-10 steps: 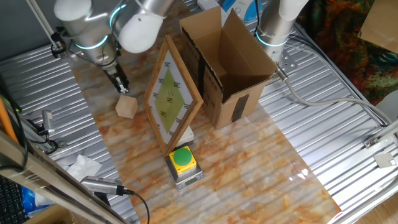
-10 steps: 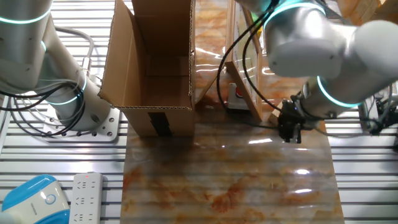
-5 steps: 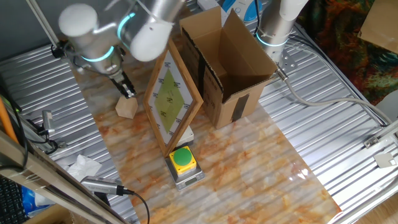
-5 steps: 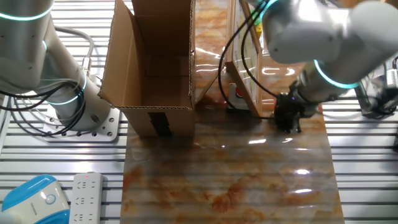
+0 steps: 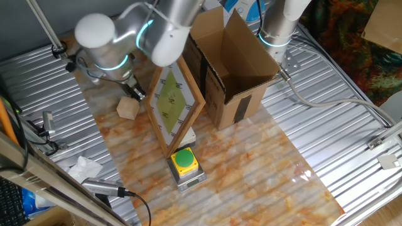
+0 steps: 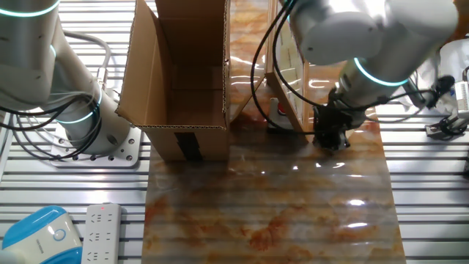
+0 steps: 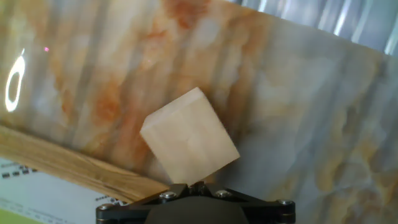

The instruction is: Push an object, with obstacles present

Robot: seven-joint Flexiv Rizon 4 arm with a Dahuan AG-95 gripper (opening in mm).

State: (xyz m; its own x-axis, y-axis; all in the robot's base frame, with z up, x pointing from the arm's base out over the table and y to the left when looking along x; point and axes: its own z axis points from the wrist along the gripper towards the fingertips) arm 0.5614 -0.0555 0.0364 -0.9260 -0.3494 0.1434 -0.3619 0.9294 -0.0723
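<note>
The object, a small light-tan wooden cube (image 5: 127,108), rests on the marbled tabletop just left of the wooden-framed white board (image 5: 174,100). My gripper (image 5: 135,93) hangs right behind the cube, between it and the board's frame, fingers shut with nothing held. In the hand view the cube (image 7: 189,137) fills the middle, directly ahead of my shut fingertips (image 7: 196,185); whether they touch it I cannot tell. The other fixed view shows my gripper (image 6: 330,139) low beside the board's frame (image 6: 289,99), and the cube is hidden there.
A large brown cardboard box (image 5: 229,63) with black tape lies open to the right of the board. A yellow-and-green push-button (image 5: 184,160) on a grey base stands in front of the board. The board's wooden frame (image 7: 81,171) runs along the hand view's lower left. Ribbed metal (image 5: 56,132) flanks the tabletop.
My gripper has moved from just behind the cube towards the board. The cube itself has not shifted.
</note>
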